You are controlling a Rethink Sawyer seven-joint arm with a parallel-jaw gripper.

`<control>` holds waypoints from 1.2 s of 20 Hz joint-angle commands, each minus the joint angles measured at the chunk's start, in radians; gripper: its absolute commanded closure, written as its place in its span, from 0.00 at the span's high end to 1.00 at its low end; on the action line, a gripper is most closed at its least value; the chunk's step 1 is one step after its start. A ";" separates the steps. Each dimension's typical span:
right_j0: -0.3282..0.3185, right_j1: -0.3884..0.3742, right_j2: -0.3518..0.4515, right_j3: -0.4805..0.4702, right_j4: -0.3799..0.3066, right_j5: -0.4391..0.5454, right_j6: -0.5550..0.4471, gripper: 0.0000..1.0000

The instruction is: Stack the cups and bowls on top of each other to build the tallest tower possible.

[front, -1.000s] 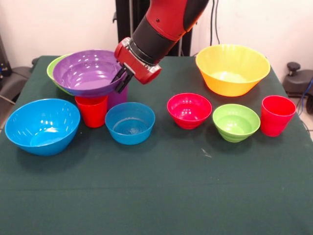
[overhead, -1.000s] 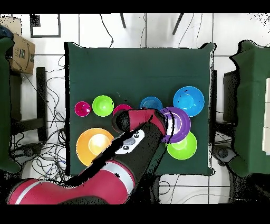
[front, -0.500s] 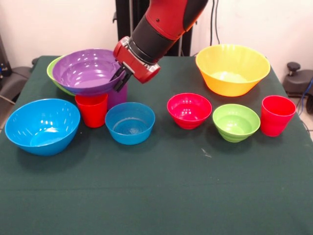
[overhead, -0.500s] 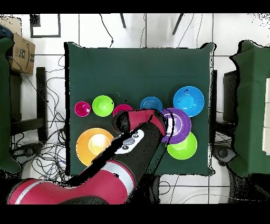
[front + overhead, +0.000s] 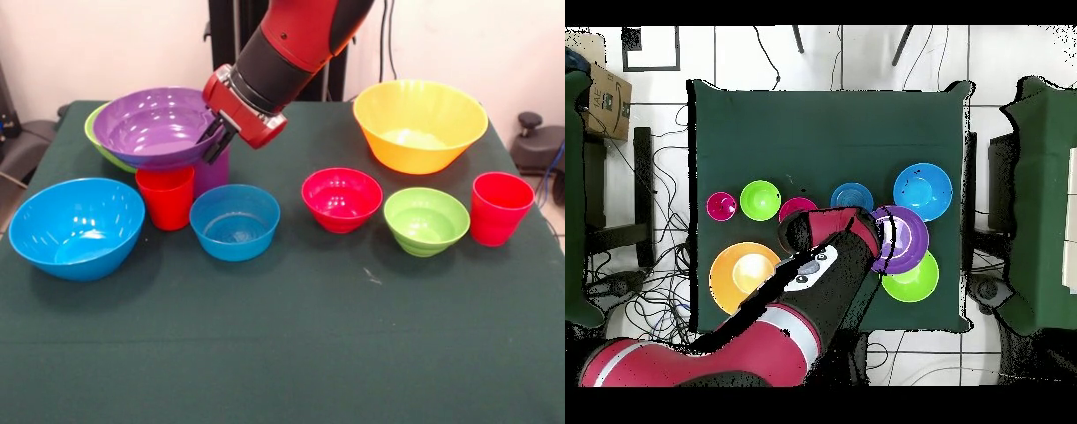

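1. The dark green cloth-covered table [image 5: 291, 353] stands on a white tiled floor [image 5: 815, 45] strewn with cables; a cardboard box [image 5: 603, 98] sits beside it.
2. My gripper [image 5: 217, 141] pinches the right rim of the large glossy purple plastic bowl [image 5: 150, 128] — held above the translucent purple tumbler [image 5: 212, 172] and red plastic tumbler [image 5: 165, 198], far left.
3. The box's printing is unreadable.

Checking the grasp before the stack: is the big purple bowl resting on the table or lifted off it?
Lifted. The purple bowl hangs tilted above the red cup, its rim pinched by the gripper.
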State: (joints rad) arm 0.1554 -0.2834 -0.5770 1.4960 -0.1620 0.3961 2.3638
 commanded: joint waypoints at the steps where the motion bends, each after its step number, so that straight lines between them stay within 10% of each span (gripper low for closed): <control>1: -0.013 0.019 0.072 -0.002 -0.063 0.019 -0.005 0.00; 24: -0.050 0.083 0.116 -0.063 -0.047 -0.022 0.033 0.00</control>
State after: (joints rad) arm 0.1230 -0.2655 -0.5802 1.4903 -0.1904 0.3958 2.3638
